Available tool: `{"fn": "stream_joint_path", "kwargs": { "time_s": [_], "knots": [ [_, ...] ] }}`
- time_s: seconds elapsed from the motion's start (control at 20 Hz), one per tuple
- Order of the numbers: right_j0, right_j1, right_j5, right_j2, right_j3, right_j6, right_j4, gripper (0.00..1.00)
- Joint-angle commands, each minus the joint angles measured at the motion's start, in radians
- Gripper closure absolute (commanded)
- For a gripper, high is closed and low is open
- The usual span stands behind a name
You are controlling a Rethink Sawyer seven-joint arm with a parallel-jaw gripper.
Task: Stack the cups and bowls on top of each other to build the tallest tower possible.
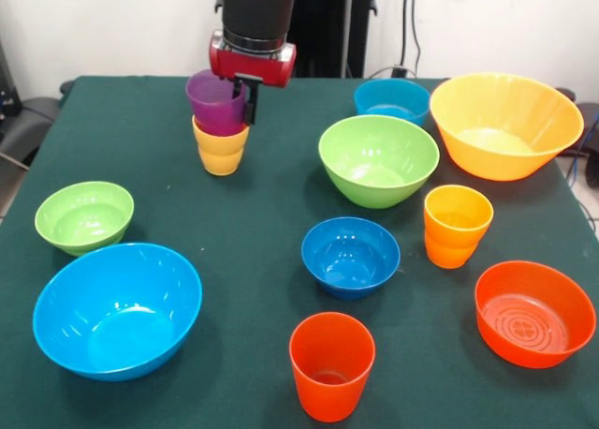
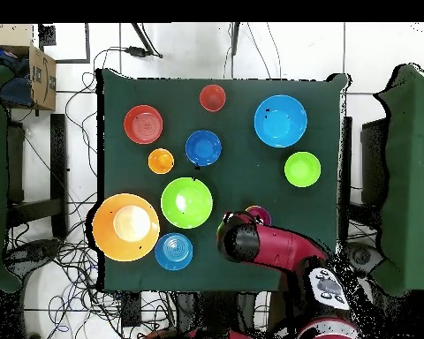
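Fingers (image 1: 249, 99) of the gripper (image 1: 245, 106): one black finger hangs down at the rim of the purple cup (image 1: 215, 101); whether the jaws are closed on that rim or standing loose cannot be told. Tower, count one: purple cup seated in the yellow cup (image 1: 221, 149), two pieces, upright, toward the table's far side directly under the arm (image 1: 255, 26); overhead, only a sliver of purple shows beside the arm's head. Loose cups, count two: orange-yellow cup (image 1: 457, 225) right of centre, red-orange cup (image 1: 331, 364) at the near edge, both upright and mouth up. Bowls, count seven, all mouth up: small dark blue bowl (image 1: 351, 256) at centre; medium green bowl (image 1: 378, 159) behind it; small light blue bowl (image 1: 391, 99) and large orange-yellow bowl (image 1: 505, 125) at the far right, just beside one another; orange-red bowl (image 1: 534, 312) near the right edge; large light blue bowl (image 1: 118, 309) and small green bowl (image 1: 84, 215) at the left. Green table (image 1: 253, 223): open cloth lies around the tower on its left and front, and in a wide lane between the left-hand bowls and the centre group. Orange-yellow cup stands near the dark blue bowl, apart from it.
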Motion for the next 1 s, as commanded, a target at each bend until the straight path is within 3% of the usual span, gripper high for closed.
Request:
{"fn": "stream_joint_path", "kwargs": {
  "time_s": [0.05, 0.15, 0.2, 1.0],
  "knots": [
    [0.006, 0.033, -0.046, 0.109, -0.006, 0.084, -0.053, 1.0],
    [0.014, 0.034, -0.05, 0.102, -0.007, 0.089, -0.052, 1.0],
    [0.014, 0.034, -0.05, 0.101, -0.008, 0.088, -0.052, 0.0],
    [0.039, 0.035, -0.046, 0.061, -0.019, 0.1, -0.048, 0.0]
  ]
}}
